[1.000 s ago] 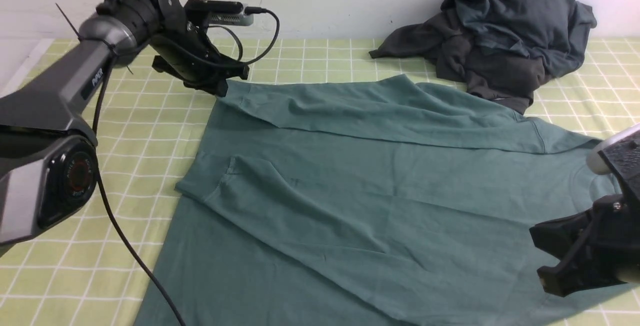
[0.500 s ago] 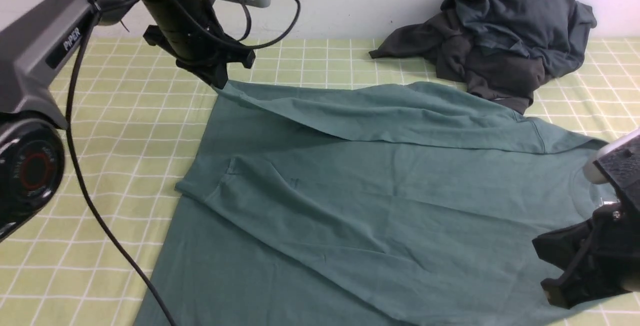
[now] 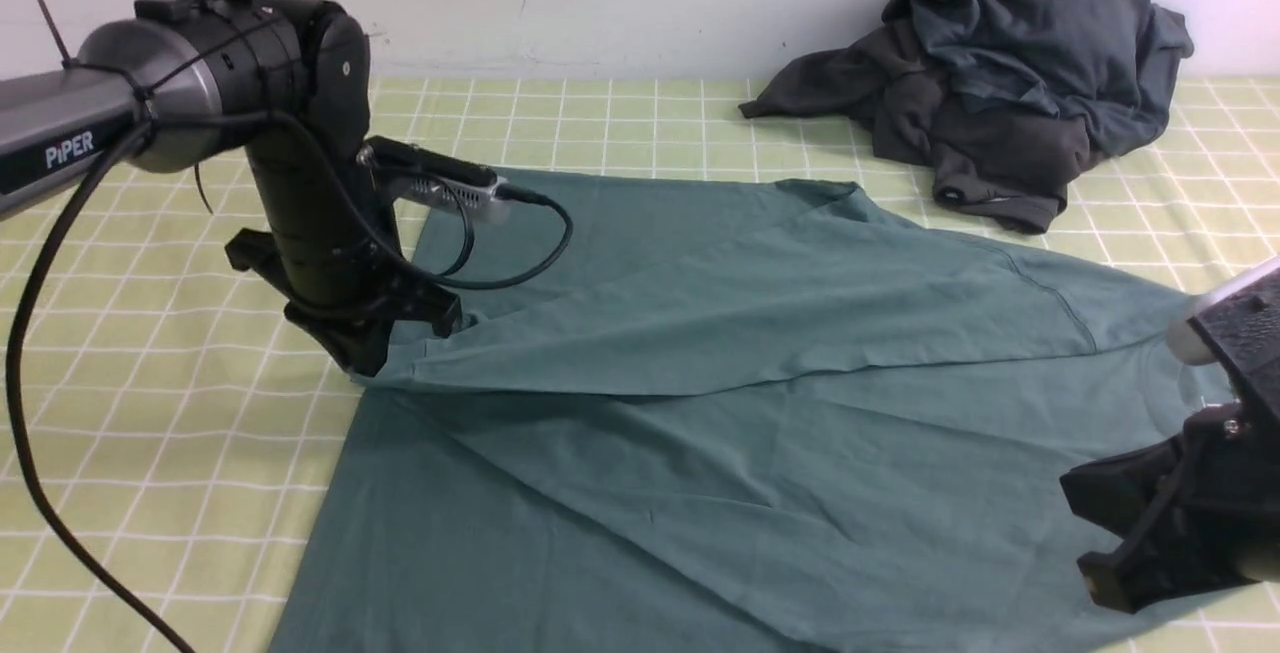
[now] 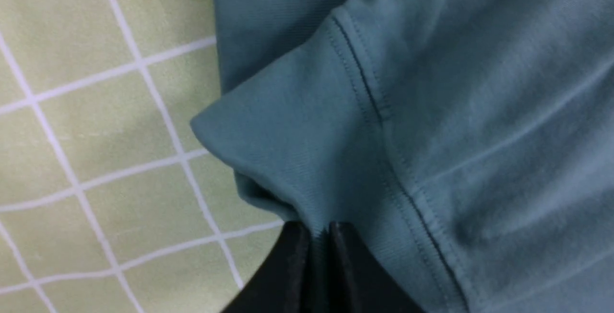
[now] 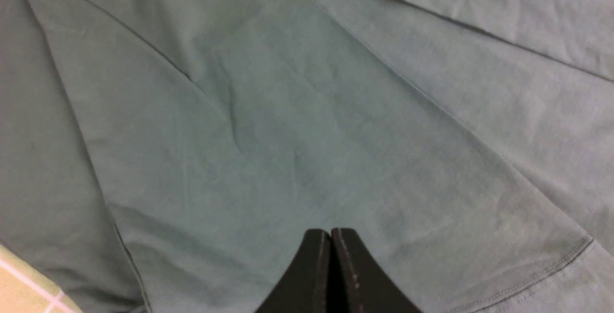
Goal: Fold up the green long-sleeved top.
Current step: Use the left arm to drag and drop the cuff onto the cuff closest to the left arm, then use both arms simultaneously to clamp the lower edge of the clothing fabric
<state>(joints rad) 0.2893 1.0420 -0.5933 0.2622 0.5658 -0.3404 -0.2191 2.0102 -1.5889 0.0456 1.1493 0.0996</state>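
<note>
The green long-sleeved top (image 3: 760, 433) lies spread over the middle of the checked cloth. My left gripper (image 3: 365, 365) is shut on the cuff end of its far sleeve (image 3: 700, 318) and holds it low at the top's left edge, with the sleeve drawn across the body. In the left wrist view the jaws pinch the cuff fabric (image 4: 297, 159) at my left gripper (image 4: 317, 229). My right gripper (image 3: 1085, 533) is shut and empty, above the top's right part; in the right wrist view it (image 5: 331, 231) hovers over flat green cloth (image 5: 297, 126).
A dark charcoal-grey heap of garments (image 3: 1010, 73) lies at the back right against the white wall. The yellow-green checked tablecloth (image 3: 150, 453) covers the table. My left arm's black cable (image 3: 60, 533) hangs over the front left.
My left gripper has carried the sleeve cuff from the far left corner toward me, down to the top's left edge. The sleeve now lies across the body. The right arm has barely moved.
</note>
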